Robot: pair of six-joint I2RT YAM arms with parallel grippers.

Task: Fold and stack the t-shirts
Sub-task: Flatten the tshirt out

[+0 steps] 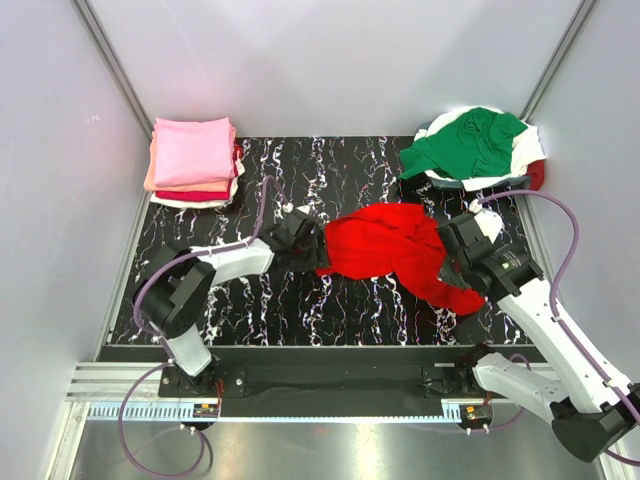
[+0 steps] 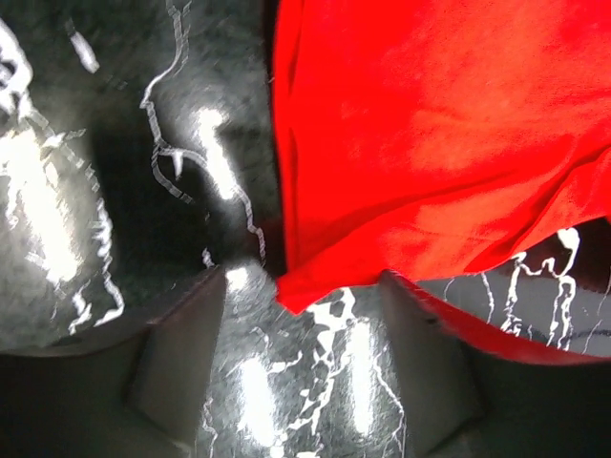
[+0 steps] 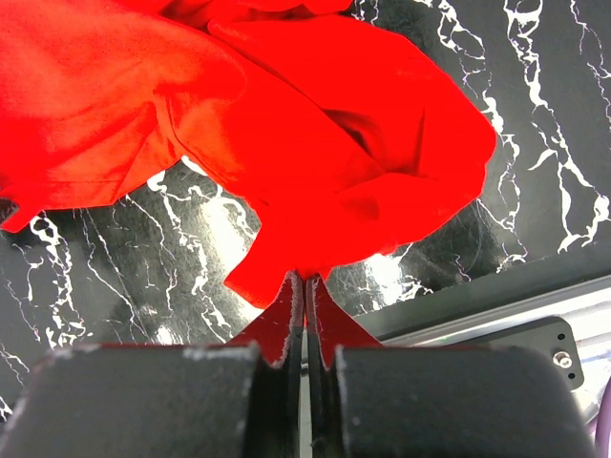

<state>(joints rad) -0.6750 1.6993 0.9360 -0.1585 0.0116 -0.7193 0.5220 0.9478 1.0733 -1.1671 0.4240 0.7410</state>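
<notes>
my right claw (image 3: pixel 305 310) is pinched tight on a fold of the bright red t-shirt (image 1: pixel 390 245), its two fingers pressed together with red cloth caught between them. the shirt lies crumpled across the middle of the black marbled counter (image 1: pixel 300 310), spanning the space between my two arms. my left claw (image 2: pixel 301 358) is spread wide at the shirt's left edge. a corner of the hem sits just ahead of the gap between its fingers, and it has hold of nothing. in the far left corner sits a folded stack (image 1: pixel 192 186) with the pink t-shirt (image 1: pixel 193 150) on top and salmon, dark red and white edges showing beneath. in the far right corner the green t-shirt (image 1: pixel 470 143) lies loose over a heap of white cloth (image 1: pixel 530 150).
</notes>
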